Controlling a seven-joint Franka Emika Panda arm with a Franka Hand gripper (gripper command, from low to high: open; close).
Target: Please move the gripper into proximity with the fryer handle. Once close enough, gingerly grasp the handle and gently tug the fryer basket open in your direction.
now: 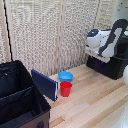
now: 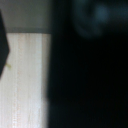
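Arm over the fryer, far right of the exterior view.

The white arm bends down over the black fryer on the wood table; its gripper is hidden. Mid-table, 1 red cup stands just before a blue bowl, beside a blue panel. A black case fills the near left.

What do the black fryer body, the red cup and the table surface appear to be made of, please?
Fryer body: likely matte black plastic, boxy and dull, with little shine.
Red cup: probably plastic, judging by its uniform saturated colour and smooth wall.
Table: pale wood or wood-look laminate, with visible plank seams and grain; which one cannot be told.
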